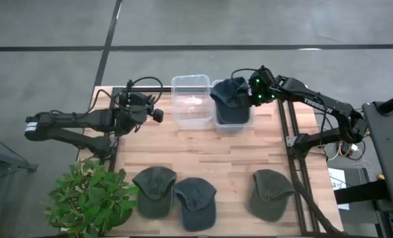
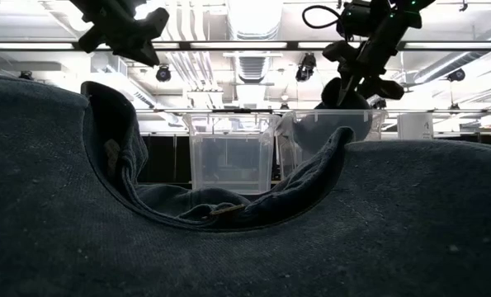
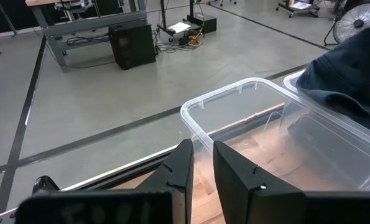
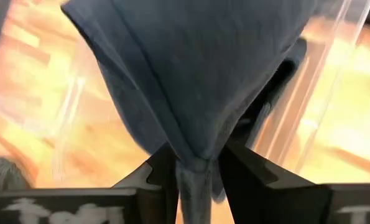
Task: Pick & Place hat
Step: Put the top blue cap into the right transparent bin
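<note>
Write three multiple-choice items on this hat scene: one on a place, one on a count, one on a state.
1. Where is the blue hat that hangs from the right gripper?
A. Over the right-hand clear bin
B. Beside the plant
C. On the floor

2. How many hats lie on the table's near edge?
A. One
B. Three
C. Five

3. The left-hand clear bin is:
A. Empty
B. Holding a hat
C. Tipped over

Key: A, the high view shows the hat draped above that bin; B, three hats lie in a row; A, only bare plastic shows inside.
</note>
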Robot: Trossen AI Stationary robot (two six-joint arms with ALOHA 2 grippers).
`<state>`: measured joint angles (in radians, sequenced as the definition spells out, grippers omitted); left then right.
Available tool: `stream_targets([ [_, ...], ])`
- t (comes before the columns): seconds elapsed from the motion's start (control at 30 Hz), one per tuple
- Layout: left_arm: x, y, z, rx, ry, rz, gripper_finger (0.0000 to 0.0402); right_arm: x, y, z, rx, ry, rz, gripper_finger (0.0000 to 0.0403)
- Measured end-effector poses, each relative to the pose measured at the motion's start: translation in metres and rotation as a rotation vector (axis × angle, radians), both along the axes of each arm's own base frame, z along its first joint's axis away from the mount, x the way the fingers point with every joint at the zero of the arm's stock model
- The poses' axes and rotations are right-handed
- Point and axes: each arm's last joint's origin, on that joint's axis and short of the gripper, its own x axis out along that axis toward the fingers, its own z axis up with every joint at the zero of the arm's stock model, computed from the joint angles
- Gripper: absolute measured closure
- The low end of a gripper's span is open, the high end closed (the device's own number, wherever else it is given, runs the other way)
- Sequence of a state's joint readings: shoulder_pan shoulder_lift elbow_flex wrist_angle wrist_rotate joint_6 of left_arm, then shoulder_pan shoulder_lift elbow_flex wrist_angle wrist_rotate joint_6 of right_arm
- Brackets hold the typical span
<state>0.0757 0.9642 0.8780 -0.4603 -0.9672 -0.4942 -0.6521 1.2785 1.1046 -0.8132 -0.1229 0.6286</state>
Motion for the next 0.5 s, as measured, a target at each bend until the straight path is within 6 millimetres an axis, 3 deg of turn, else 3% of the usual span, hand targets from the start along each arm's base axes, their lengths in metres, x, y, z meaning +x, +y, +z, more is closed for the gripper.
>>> stream_targets([
  [0.5, 0.0, 0.0001, 0.0, 0.003, 0.006, -0.001, 0.0346, -0.0049, 0.0042, -0.0031, 0.048, 0.05, 0.019, 0.0298],
])
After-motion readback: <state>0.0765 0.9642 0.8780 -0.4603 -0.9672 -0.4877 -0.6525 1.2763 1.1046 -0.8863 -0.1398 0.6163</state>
